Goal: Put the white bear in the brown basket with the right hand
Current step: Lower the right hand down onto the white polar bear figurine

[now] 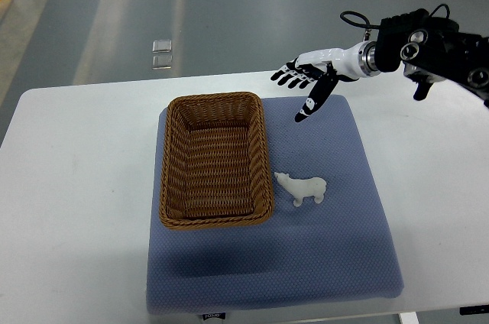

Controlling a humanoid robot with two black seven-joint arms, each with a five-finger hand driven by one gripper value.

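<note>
A white bear (302, 189) is seen lying on a blue mat (336, 247), just beside a brown basket (215, 159). The right hand (306, 79) is held empty above, fingers spread.

My right arm comes in from the right edge, black forearm w/ a cable looped over the wrist. My right hand (304, 83) is held out flat toward the left, fingers (284, 76) spread & relaxed, nothing in it. Thumb (313, 101) hangs down-left, prob. clear of any surface. Left arm not in shot.
</note>
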